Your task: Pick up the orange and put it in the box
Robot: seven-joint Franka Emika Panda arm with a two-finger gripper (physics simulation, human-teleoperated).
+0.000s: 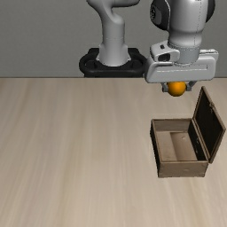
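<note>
Exterior view: we see the arm rising from its base (113, 62) and bending over, so that the gripper (178, 90) points straight down, its fingers clenched on the orange (178, 87) from two sides. We hold the orange outside the open box (182, 168), just beyond its far wall. The lid (210, 124) stands tilted back at the exterior view's right, attached to the box.

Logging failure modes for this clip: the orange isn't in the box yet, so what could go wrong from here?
The orange sits low in the gripper, so it might slip out before reaching the box. The raised lid stands on the exterior view's right; the gripper could clip it when lowering.
</note>
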